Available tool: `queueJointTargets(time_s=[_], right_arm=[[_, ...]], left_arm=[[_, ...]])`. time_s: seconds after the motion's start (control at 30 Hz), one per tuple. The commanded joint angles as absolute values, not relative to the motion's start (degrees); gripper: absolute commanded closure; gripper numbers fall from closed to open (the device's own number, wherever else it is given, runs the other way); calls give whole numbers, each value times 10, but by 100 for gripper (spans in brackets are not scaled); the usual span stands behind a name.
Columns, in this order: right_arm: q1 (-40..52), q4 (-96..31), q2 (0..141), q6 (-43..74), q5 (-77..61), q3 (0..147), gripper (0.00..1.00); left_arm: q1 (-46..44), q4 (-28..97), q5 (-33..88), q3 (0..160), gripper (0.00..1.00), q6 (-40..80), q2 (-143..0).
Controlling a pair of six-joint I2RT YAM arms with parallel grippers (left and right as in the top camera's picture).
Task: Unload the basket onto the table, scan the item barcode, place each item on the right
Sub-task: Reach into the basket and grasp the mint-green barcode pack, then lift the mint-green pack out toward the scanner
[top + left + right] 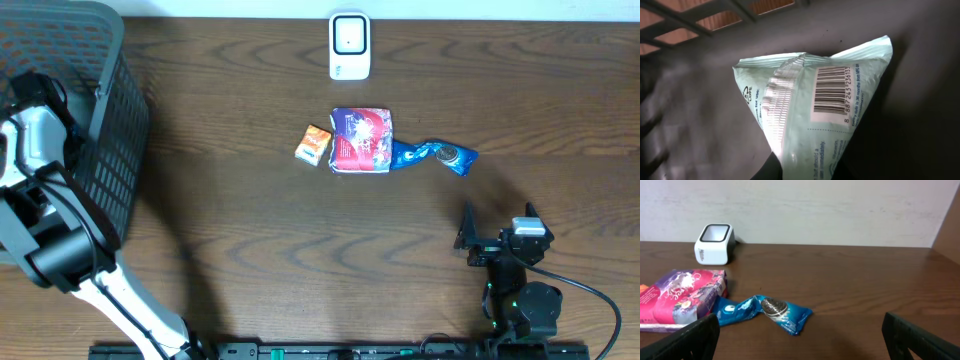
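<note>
At the left edge of the dark worktop [250, 240] sits a grey basket [110, 150], inside which the left jaws are clamped on a pale green packet [810, 115], barcode showing, while the right jaws stand wide apart at front right.

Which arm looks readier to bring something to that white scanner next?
Left. The left end effector is shut on a pale green packet in the basket, barcode showing; the right end effector is open and empty.

Basket wall [715, 15] just behind pouch [815, 110]
</note>
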State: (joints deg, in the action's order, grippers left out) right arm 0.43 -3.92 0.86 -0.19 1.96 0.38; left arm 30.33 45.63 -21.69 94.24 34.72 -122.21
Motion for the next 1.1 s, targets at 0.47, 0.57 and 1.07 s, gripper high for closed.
queueJointTargets(time_s=[0.47, 0.57, 1.07], right_arm=[[0, -41, 6, 8, 20, 3, 1], [0, -41, 6, 8, 20, 3, 1], [0, -41, 6, 8, 20, 3, 1]], left_arm=[[303, 378, 31, 940, 93, 340, -890], [280, 332, 166, 940, 93, 281, -815], [-154, 257, 171, 940, 93, 178, -913]])
